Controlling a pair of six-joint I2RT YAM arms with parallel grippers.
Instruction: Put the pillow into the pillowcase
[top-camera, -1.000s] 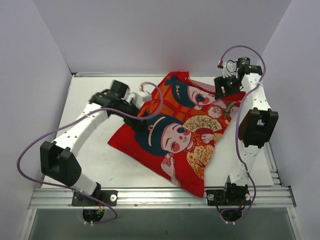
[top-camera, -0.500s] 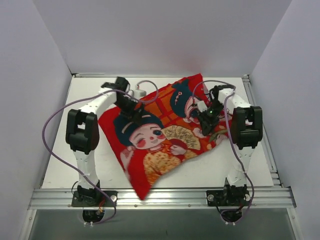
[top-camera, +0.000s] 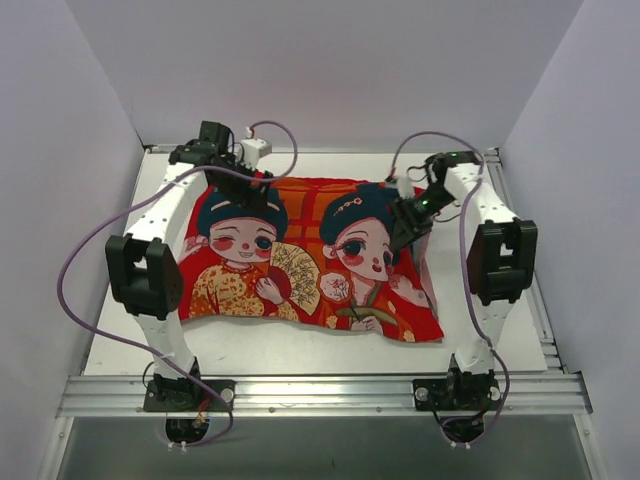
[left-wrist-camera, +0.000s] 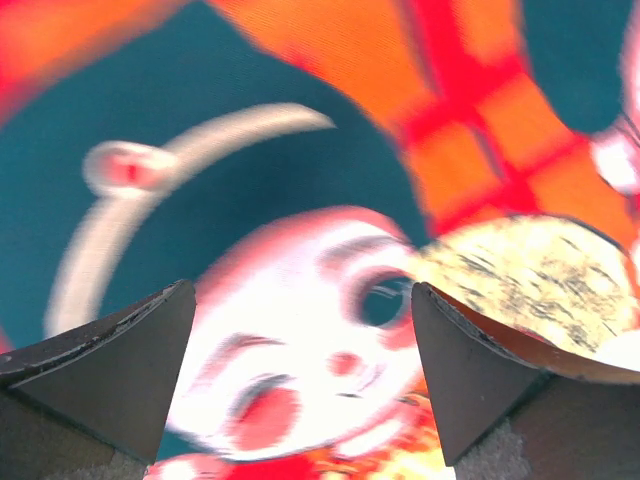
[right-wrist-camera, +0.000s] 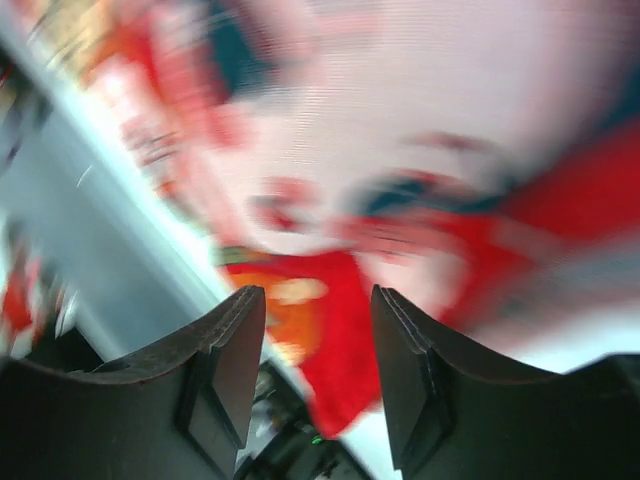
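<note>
Red printed fabric pillowcase (top-camera: 300, 265) flat, centre frame | left gripper (left-wrist-camera: 303, 295) apart, right gripper (right-wrist-camera: 318, 298) apart – both empty | risk: pinching both layers may seal the opening

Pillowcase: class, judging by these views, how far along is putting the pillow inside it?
Done: the pillowcase lies spread print-up on the table. No pillow shows outside it, so it may already be inside; that cannot be confirmed. In hand: nothing, since the left claw and right claw are both open over the print. Left: confirming the pillow is fully in.
</note>
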